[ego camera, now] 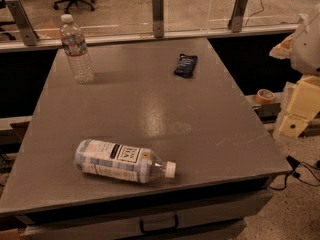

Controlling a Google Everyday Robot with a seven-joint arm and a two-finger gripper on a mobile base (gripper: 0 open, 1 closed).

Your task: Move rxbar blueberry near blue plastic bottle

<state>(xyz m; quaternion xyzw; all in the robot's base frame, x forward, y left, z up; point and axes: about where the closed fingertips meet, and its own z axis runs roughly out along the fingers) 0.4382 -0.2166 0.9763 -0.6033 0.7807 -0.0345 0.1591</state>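
The rxbar blueberry (185, 65) is a small dark navy wrapped bar lying flat on the far right part of the grey table (150, 109). The blue plastic bottle (120, 161) lies on its side near the front left edge, with its white cap pointing right. The gripper (296, 118) hangs at the right edge of the view, beyond the table's right side and well away from both the bar and the bottle. It holds nothing that I can see.
A clear ribbed water bottle (76, 49) stands upright at the table's far left corner. A glass barrier on metal posts (158, 14) runs behind the table. A roll of tape (264, 95) lies on a ledge to the right. Cables lie on the floor at the right.
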